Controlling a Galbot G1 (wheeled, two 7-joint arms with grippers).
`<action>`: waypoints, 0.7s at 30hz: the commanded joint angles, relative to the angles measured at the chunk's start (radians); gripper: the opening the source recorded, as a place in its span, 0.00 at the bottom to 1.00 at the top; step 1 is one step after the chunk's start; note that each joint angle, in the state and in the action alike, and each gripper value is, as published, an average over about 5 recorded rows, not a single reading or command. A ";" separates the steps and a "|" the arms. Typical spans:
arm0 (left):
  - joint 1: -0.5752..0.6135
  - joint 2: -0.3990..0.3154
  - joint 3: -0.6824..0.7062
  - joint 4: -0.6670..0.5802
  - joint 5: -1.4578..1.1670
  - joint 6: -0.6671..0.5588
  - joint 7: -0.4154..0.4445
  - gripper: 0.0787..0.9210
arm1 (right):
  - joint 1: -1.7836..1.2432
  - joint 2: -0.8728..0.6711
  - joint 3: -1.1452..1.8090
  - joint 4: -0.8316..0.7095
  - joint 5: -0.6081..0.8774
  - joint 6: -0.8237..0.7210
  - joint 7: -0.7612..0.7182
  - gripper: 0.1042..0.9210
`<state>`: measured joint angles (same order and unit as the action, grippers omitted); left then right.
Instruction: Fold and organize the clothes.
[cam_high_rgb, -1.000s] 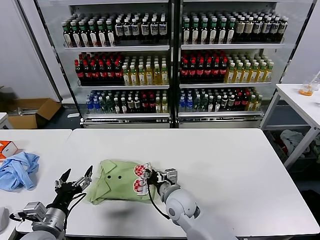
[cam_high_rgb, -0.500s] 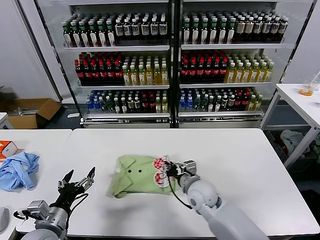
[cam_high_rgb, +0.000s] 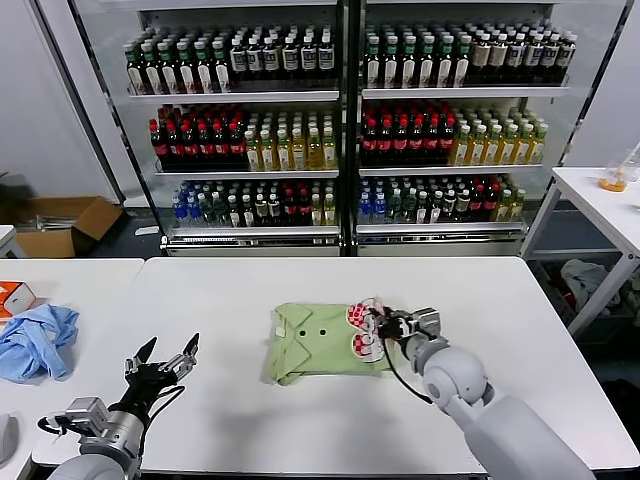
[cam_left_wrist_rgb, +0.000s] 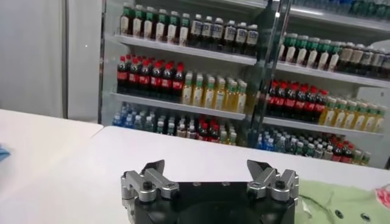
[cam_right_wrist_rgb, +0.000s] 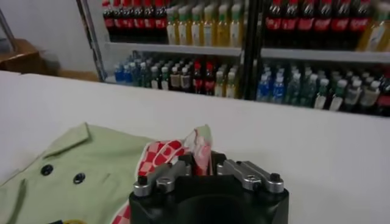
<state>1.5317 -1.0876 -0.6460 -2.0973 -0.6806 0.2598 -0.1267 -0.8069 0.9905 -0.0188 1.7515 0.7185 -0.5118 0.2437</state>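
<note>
The light green shirt (cam_high_rgb: 315, 342) lies folded on the white table (cam_high_rgb: 300, 290) near its middle, collar and dark buttons toward my left, its red-and-white checkered logo at its right edge. My right gripper (cam_high_rgb: 381, 322) is shut on that right edge, pinching a bunch of the logo cloth. In the right wrist view the shirt (cam_right_wrist_rgb: 91, 164) spreads to the left of the gripper (cam_right_wrist_rgb: 200, 159), with the pinched fold standing up between the jaws. My left gripper (cam_high_rgb: 165, 360) is open and empty, low over the table's front left; the left wrist view shows it (cam_left_wrist_rgb: 207, 167) with the shirt's edge (cam_left_wrist_rgb: 341, 201) off to one side.
A light blue cloth (cam_high_rgb: 35, 338) and an orange box (cam_high_rgb: 12, 297) lie on a second table at the far left. Glass-door coolers full of bottles (cam_high_rgb: 340, 120) stand behind the table. Another white table (cam_high_rgb: 600, 200) stands at the right.
My right gripper has dragged the shirt across the table to the right, from the front left toward the middle. My left gripper has shifted slightly right and stays open.
</note>
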 joint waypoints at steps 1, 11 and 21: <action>-0.002 0.002 0.015 0.000 0.074 -0.022 0.000 0.88 | -0.222 -0.092 0.170 0.163 -0.317 0.285 -0.012 0.31; -0.010 0.007 0.028 -0.003 0.148 -0.060 -0.002 0.88 | -0.619 -0.012 0.473 0.379 -0.346 0.394 0.054 0.66; -0.008 -0.006 0.050 -0.024 0.177 -0.062 -0.002 0.88 | -0.781 0.035 0.579 0.432 -0.366 0.388 0.008 0.88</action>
<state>1.5211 -1.0875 -0.6059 -2.1100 -0.5488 0.2056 -0.1286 -1.3300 0.9897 0.3833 2.0710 0.4115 -0.1888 0.2621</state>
